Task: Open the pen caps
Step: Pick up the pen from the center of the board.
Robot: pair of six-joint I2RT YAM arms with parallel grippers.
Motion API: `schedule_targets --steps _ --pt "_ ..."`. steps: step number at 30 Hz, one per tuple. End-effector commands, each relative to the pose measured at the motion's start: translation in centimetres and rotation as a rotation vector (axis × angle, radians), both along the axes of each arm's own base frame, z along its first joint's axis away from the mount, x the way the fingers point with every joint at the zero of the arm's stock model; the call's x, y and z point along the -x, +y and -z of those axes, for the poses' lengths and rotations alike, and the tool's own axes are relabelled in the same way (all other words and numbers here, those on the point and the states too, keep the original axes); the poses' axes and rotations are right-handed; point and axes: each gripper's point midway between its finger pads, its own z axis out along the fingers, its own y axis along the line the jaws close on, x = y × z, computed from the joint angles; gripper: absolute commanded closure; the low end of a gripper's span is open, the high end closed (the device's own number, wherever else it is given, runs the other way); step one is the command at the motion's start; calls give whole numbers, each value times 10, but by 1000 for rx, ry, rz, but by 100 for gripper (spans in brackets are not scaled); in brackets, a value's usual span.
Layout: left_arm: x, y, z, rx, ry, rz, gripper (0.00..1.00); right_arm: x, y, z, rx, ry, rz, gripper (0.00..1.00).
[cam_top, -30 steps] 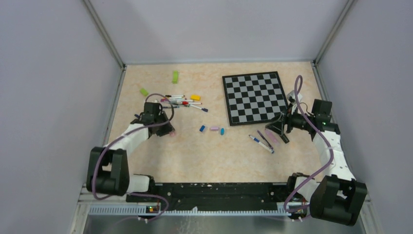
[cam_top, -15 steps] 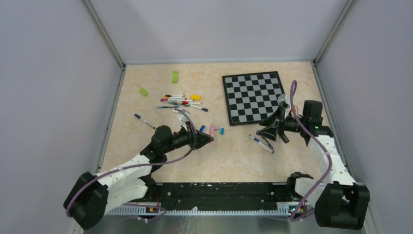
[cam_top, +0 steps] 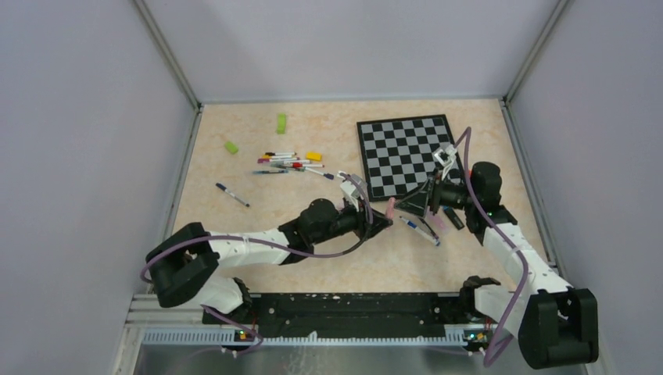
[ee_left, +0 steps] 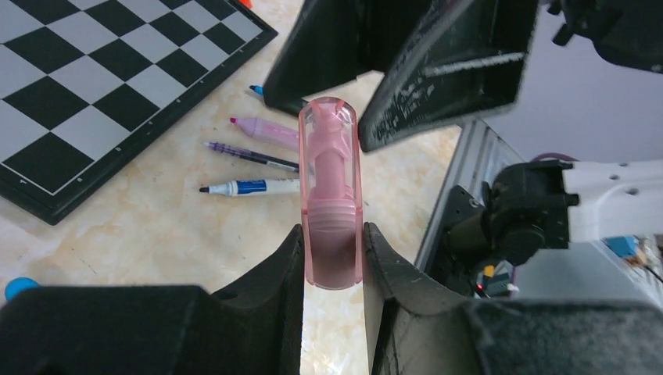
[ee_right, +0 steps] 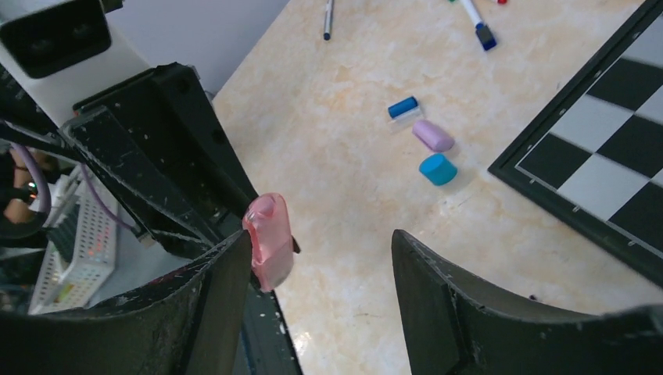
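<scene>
Pink pen (ee_left: 331, 199) clamped in left gripper (ee_left: 332, 232), lower end hidden; right gripper (ee_right: 320, 238) wide around its cap (ee_left: 328, 133), contact unclear.

Top view, clock from table (cam_top: 391, 258) centre. Got chessboard (cam_top: 406, 156) at 1, pen pile (cam_top: 291, 162) at 11, near block (cam_top: 313, 156) just beside pile's 3 o'clock end. Far block (cam_top: 281, 123) at pile's 12, side block (cam_top: 231, 147) at its 10, lone pen (cam_top: 232, 194) at its 7. Four pens (cam_top: 421, 228) off chessboard's 6, beside right gripper (cam_top: 408, 205). Held pen (cam_top: 390, 207) in left gripper (cam_top: 385, 217), tip between right gripper's fingers. Three loose caps (ee_right: 433, 135) by chessboard's 7 o'clock corner.
</scene>
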Motion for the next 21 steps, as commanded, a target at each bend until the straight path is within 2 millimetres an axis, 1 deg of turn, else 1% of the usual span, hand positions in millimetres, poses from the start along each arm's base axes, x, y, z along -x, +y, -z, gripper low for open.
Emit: schedule_targets --steps 1,4,8,13,17,18,19,21 --pt "-22 -18 -15 20 -70 -122 85 -1 8 -7 -51 31 30 36" --pt "-24 -25 -12 8 -64 -145 86 -2 10 -1 -38 45 40 38" --pt "-27 -29 -10 -13 -65 -167 86 1 14 2 -28 50 32 41" --pt "-27 -31 -9 -20 -60 -180 86 -2 16 12 21 45 53 57" --pt "-27 -34 -9 -29 -58 -180 85 -2 21 16 48 34 51 67" --pt "-26 -35 -8 -30 -57 -176 84 -2 21 17 52 32 51 72" --pt "-25 -36 -8 -31 -57 -174 84 -3 21 17 55 27 48 79" --pt "-25 -37 -7 -34 -55 -170 81 -4 21 15 63 5 44 99"
